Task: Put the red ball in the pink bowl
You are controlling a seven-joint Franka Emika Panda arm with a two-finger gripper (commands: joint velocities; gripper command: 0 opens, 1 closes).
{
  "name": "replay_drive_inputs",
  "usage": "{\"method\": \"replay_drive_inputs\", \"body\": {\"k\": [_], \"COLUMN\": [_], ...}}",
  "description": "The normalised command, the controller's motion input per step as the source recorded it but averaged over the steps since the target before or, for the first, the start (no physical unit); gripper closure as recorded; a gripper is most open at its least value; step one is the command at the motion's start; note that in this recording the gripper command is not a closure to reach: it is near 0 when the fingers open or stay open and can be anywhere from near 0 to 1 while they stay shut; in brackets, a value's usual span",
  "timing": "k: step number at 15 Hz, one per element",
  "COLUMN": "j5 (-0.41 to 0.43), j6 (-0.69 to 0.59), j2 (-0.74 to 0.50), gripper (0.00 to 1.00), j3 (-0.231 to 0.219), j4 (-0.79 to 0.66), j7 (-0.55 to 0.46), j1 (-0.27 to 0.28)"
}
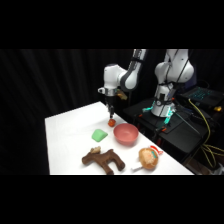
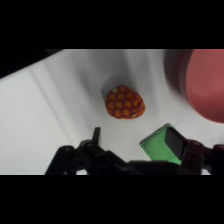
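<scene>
The white table (image 1: 65,145) carries five things. The red ball (image 1: 111,122) lies at the far side, just left of the pink bowl (image 1: 125,134). A green block (image 1: 99,134) is near them. Nearer lie a brown plush animal (image 1: 104,160) and, right, a tan round toy (image 1: 148,158).

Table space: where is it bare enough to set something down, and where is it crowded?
The far left stretch of the table, left of the green block and red ball, is bare. Crowded: the right half, where the ball, block and pink bowl cluster under the gripper, with the brown plush animal and round orange toy along the near edge.
</scene>
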Motion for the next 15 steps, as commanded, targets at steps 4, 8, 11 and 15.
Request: {"method": "replay_drive_inputs", "body": {"k": [4,8,11,15], "j5": [0.110,0.186,0.260,0.311], "j6": [0.26,0.11,0.02,-0.05], "j2": [0.25,0.15,0.13,0.20], "gripper": [0.00,0.00,0.00,1.00], "j3": [0.026,0.116,0.220,0.285], "j4": [0.06,0.06,0.15,0.30], "j7": [0.00,-0.06,-0.12,-0.19], "j1": [-0.070,-0.127,-0.173,-0.201]}}
